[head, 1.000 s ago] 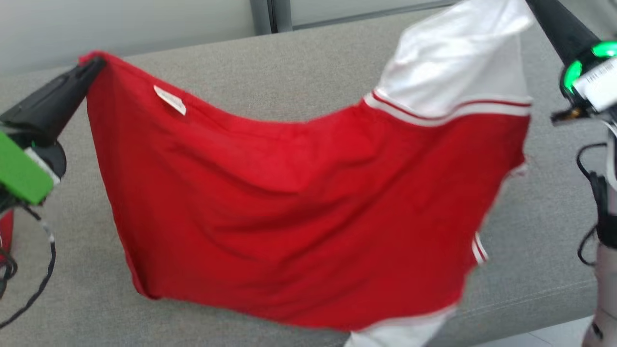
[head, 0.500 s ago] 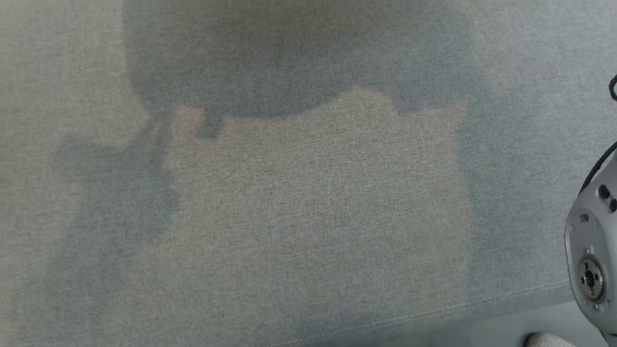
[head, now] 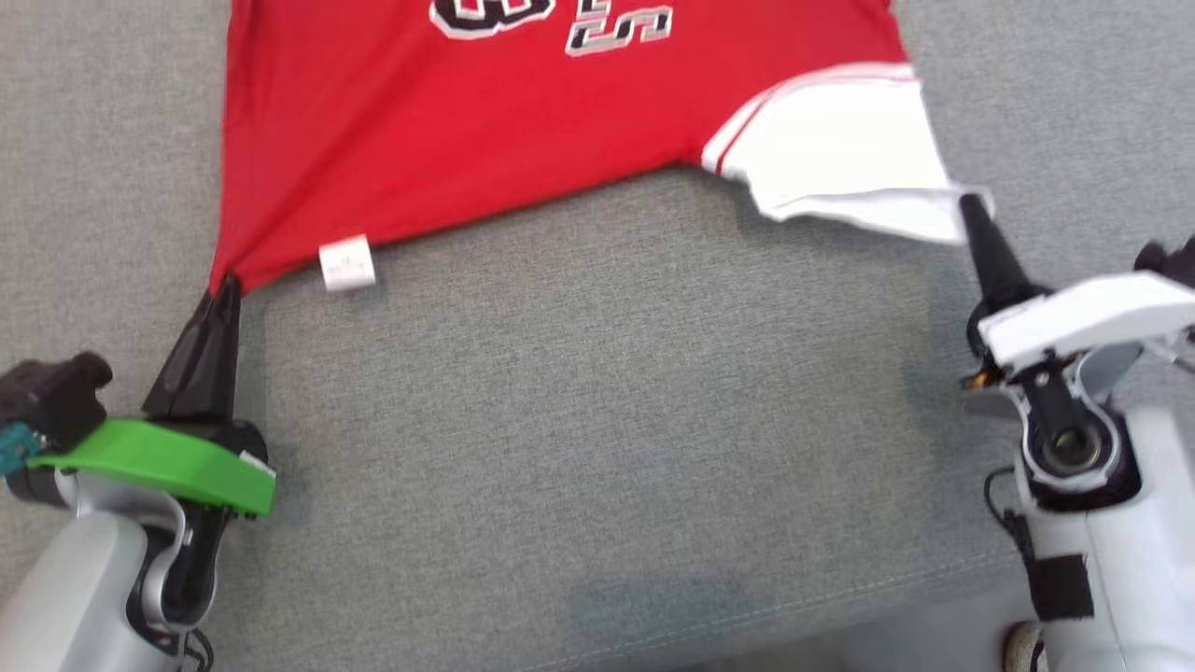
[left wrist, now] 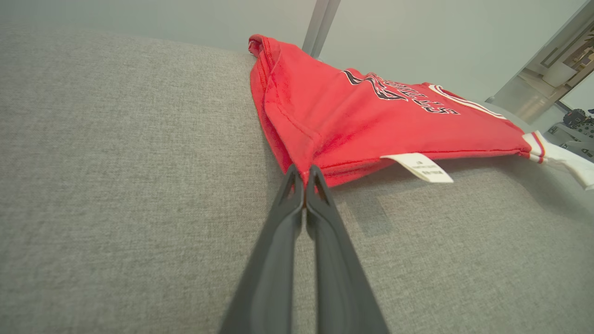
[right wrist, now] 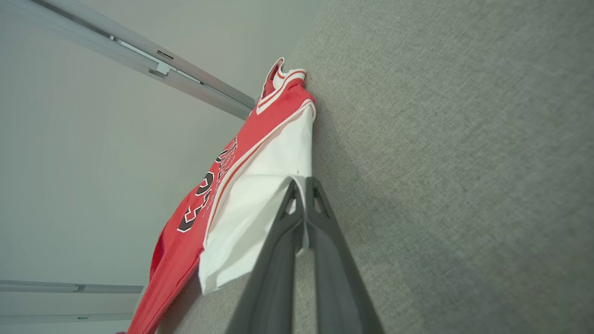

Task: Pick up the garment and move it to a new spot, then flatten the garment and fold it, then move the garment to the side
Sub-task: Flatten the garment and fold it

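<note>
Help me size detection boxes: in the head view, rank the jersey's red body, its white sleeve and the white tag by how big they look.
1. red body, though the top edge crops it
2. white sleeve
3. white tag, clearly smallest

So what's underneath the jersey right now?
The red jersey lies spread on the grey cushion, which shows in front of it. The left gripper pinches a hem corner and the right gripper pinches the white sleeve. Anything beneath the cloth itself is covered.
</note>
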You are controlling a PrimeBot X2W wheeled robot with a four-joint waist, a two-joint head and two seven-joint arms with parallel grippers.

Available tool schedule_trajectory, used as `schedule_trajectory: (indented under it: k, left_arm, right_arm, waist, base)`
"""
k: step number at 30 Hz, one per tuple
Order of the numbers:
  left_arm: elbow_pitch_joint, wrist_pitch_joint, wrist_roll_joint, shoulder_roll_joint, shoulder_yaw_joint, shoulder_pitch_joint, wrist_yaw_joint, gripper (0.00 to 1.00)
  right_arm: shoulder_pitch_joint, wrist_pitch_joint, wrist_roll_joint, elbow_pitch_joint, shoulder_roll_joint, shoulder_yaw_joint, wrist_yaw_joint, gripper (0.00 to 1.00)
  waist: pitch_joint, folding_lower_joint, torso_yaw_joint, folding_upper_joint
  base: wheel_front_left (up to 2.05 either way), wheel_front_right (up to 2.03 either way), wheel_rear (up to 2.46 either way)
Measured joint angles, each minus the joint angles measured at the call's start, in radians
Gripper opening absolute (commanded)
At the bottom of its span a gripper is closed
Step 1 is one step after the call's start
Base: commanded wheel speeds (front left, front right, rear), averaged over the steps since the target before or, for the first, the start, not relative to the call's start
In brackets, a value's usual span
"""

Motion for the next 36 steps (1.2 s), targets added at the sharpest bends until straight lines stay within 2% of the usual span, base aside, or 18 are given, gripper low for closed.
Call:
schedule_trajectory:
  k: [5, 9, 12, 19, 25, 32, 36]
  left_arm:
    - [0.049, 0.010, -0.017, -0.036, 0.025, 0.033, -0.018, 0.00]
    - [0.062, 0.018, 0.004, -0.048, 0.018, 0.033, -0.044, 0.00]
    - [0.073, 0.018, 0.028, -0.048, 0.009, 0.034, -0.062, 0.00]
    - [0.075, 0.019, 0.080, -0.048, 0.032, 0.159, -0.089, 0.00]
    - [0.062, 0.022, 0.102, -0.060, 0.028, 0.276, -0.101, 0.00]
    - [0.043, 0.022, 0.108, -0.105, 0.073, 0.363, -0.105, 0.00]
    - [0.014, 0.022, 0.118, -0.112, 0.102, 0.398, -0.114, 0.00]
  right_arm:
    - [0.058, -0.045, 0.062, 0.008, 0.003, 0.020, 0.033, 0.00]
    - [0.099, -0.050, 0.044, 0.004, 0.000, 0.046, 0.065, 0.00]
    - [0.163, -0.007, 0.014, 0.004, -0.008, 0.106, 0.094, 0.00]
    - [0.322, 0.030, -0.025, 0.022, -0.080, 0.123, 0.103, 0.00]
    - [0.414, 0.031, -0.022, 0.021, -0.089, 0.103, 0.103, 0.00]
    - [0.514, 0.037, -0.009, 0.010, -0.097, 0.092, 0.105, 0.00]
    - [0.553, 0.044, -0.005, -0.011, -0.104, 0.094, 0.112, 0.00]
  waist:
    - [-0.033, 0.0000, -0.007, 0.0000]
    - [-0.058, -0.0001, 0.000, 0.0000]
    - [-0.069, 0.0000, 0.014, 0.0000]
    - [-0.111, -0.0001, 0.030, 0.0000]
    - [-0.142, -0.0001, 0.030, 0.0000]
    - [-0.167, -0.0001, 0.032, 0.0000]
    - [-0.173, -0.0001, 0.034, 0.0000]
  base:
    - [0.00, 0.00, 0.00]
    - [0.00, 0.00, 0.00]
    - [0.00, 0.00, 0.00]
    - [0.00, 0.00, 0.00]
    - [0.00, 0.00, 0.00]
    - [0.00, 0.00, 0.00]
    - [0.00, 0.00, 0.00]
